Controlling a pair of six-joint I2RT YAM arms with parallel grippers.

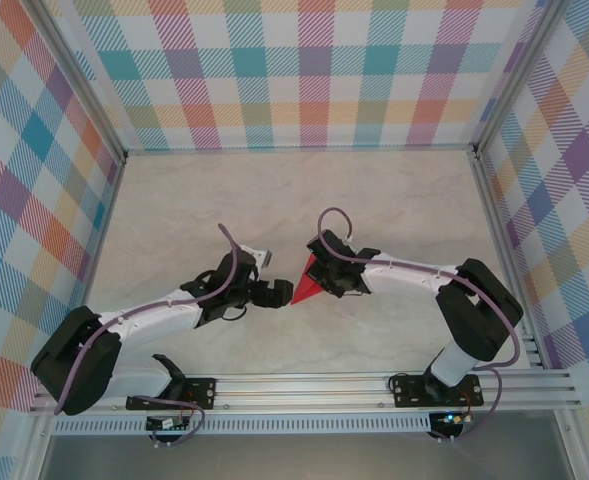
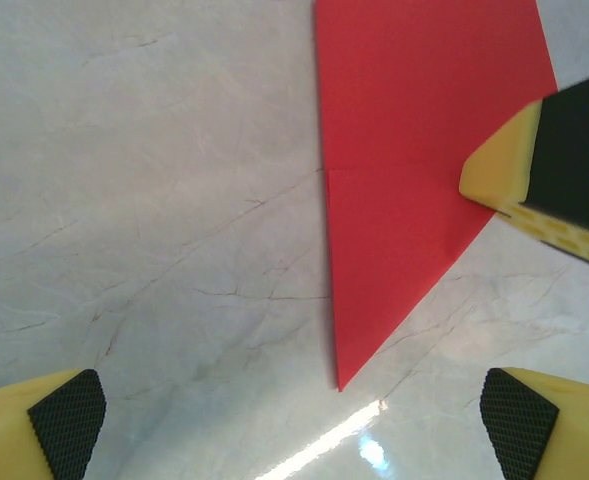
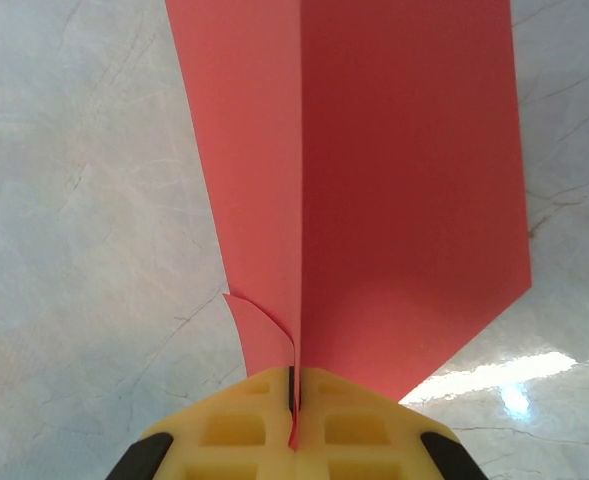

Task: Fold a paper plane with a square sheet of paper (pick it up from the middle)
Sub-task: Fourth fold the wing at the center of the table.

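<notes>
We see the bright-red folded paper plane (image 1: 305,288) pinched partway along its length in the right claw (image 3: 294,405). Its two yellow fingers (image 3: 234,430) are pressed together on the centre crease, with layered red flaps spreading out ahead of them to either side. The plane's long axis runs across beneath that claw, and its pointed nose aims at the left claw (image 1: 278,293). The nose stops just short of the gap between the left claw's black pads (image 2: 69,420). The left claw stands wide, holding and touching nothing, with the pale marbled surface (image 1: 374,200) bare between its fingers. We cannot tell whether the nose rests on the surface or hangs just above it.
</notes>
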